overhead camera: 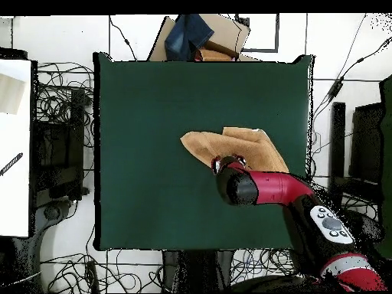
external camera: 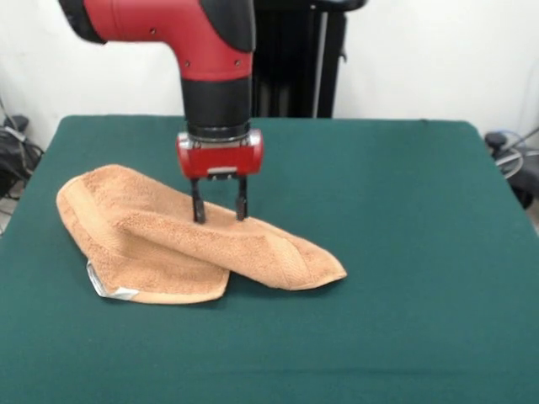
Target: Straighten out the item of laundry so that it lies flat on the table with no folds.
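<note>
The peach-tan towel lies folded and bunched on the green table, left of centre in the front view. A fold runs diagonally to a point at the right, and a small white label sticks out at its near left edge. My gripper comes straight down from the red arm over the towel's far edge. Its two black fingers are apart and their tips are just above the cloth at the fold. In the overhead view the towel shows beside the arm's head, which hides the gripper.
The table's far edge and the black pedestal lie behind the arm. In the overhead view a cardboard box with blue cloth sits beyond the table's top edge, and cables cover the floor around the table.
</note>
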